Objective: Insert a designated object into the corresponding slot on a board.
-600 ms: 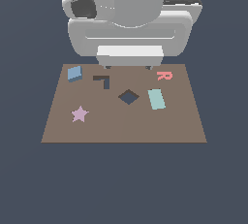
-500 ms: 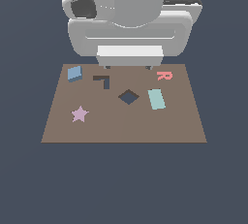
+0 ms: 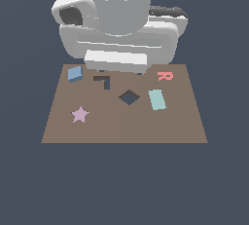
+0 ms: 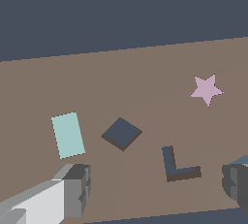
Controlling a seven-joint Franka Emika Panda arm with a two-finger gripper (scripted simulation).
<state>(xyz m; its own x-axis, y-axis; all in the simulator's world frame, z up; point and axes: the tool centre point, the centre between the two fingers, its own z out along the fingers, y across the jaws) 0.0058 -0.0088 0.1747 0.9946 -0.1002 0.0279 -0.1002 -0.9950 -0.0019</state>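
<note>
Occupying the upper centre of the exterior view, the arm's bulky white body is seen above the far edge of the brown board. The blue block is found at the board's upper left corner, lying flat and untouched. The dark diamond slot is located near the board's middle, with an L-shaped cut-out between it and the block. A pink star is placed at lower left, a pale teal rectangle just right of the slot, and a red letter R at upper right. The pincer's fingers are hidden in this view.

Across the wrist view, the pincer is shown with its fingers spread well apart and nothing between them. The slot is seen at centre, the rectangle beside it, the cut-out and star toward the right. Only a sliver of the block is visible at the right edge.
</note>
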